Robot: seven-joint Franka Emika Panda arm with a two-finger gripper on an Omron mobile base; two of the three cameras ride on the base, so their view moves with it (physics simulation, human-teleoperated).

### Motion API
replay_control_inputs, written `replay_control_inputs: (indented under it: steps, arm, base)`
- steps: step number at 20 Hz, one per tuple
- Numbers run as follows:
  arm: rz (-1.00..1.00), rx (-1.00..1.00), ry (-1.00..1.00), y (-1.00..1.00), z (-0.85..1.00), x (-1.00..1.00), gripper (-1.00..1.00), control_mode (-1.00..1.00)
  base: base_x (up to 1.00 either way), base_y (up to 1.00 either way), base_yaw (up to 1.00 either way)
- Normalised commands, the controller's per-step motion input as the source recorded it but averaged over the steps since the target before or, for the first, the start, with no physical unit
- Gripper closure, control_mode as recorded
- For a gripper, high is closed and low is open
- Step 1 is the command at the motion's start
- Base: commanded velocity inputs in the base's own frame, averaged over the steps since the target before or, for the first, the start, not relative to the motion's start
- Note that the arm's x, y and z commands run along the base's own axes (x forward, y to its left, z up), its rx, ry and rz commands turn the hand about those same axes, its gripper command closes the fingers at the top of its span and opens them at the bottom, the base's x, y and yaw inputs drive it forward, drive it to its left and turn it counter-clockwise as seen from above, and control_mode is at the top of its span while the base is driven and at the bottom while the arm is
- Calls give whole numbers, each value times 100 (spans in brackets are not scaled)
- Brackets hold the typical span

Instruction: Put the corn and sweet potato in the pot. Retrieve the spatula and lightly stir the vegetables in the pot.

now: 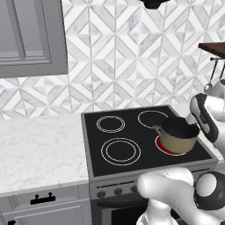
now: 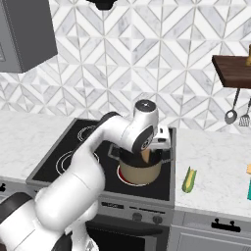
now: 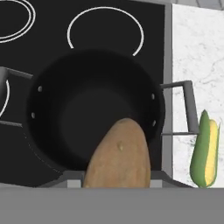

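Hand view looks straight down into the round tan-beige pot (image 3: 92,116) with its dark inside – empty so far – on the black stovetop (image 3: 52,52). The gripper (image 3: 118,181) holds a brown, oval sweet potato (image 3: 119,159) above the pot's near rim. The pale green husked corn cob (image 3: 204,148) lies on the white counter (image 3: 197,52) just beside the stove. This looks like the sweet-potato drop – next, letting it go over the opening, then fetching the corn.

The arm (image 2: 93,162) is glossy white, built of rounded, bulbous segments joined by dark grey bands; a round white cap with a dark ring and pale centre tops its wrist joint (image 2: 144,108), and another disc marks the side
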Motion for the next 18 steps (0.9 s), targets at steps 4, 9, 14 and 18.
replay_control_inputs:
  steps: [4, 9, 14, 18]
  arm:
    - [0, -2, 3, 40, 0, 18, 100, -100]
    - [0, 0, 0, 13, -7, 10, 100, -100]
    - [0, 0, 0, 24, -26, 15, 100, -100]
    - [0, 0, 0, 10, -18, 19, 100, -100]
  base:
    - [0, 0, 0]
    - [0, 0, 0]
    - [0, 0, 0]
    - [0, 0, 0]
